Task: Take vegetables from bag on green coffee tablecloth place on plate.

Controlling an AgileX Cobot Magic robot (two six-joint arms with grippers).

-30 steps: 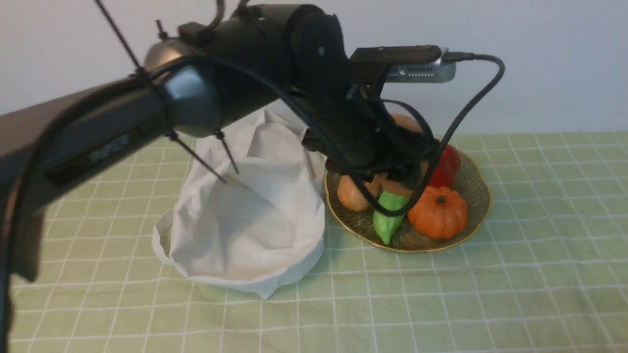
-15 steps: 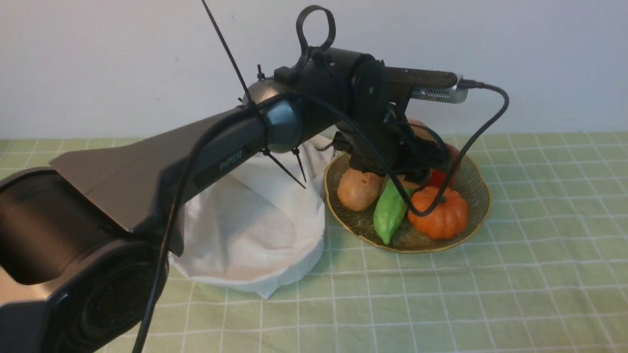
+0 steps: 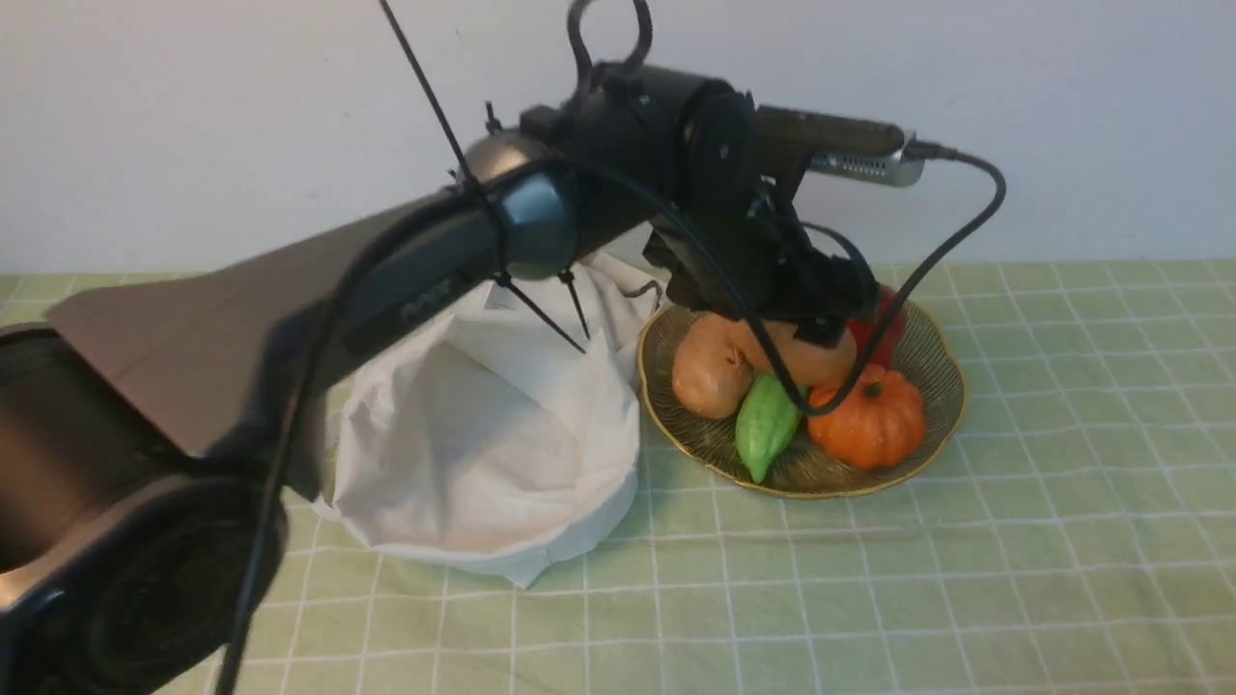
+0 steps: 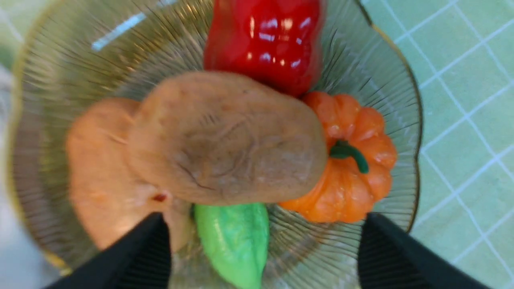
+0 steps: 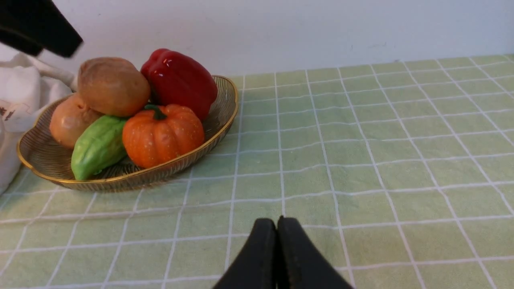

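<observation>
The smooth orange-brown potato (image 3: 803, 357) lies on the amber ribbed plate (image 3: 935, 359), resting on top of the other vegetables. In the left wrist view the potato (image 4: 229, 136) lies beyond my open left gripper (image 4: 263, 218), whose fingers (image 4: 138, 253) stand wide apart and touch nothing. In the front view the left gripper (image 3: 811, 307) hangs just above the potato. The white cloth bag (image 3: 483, 434) sags open to the left of the plate on the green grid tablecloth (image 3: 966, 579). My right gripper (image 5: 277, 224) is shut and empty, low over the cloth, to the right of the plate (image 5: 217, 116).
On the plate there are also a paler potato (image 3: 710, 372), a green gourd (image 3: 765, 425), an orange pumpkin (image 3: 869, 420) and a red pepper (image 3: 884, 323). The left arm reaches across above the bag. A white wall stands behind the table.
My left gripper has come down a little toward the plate. The orange-brown potato, half hidden under the gripper before, now lies free on the other vegetables.
</observation>
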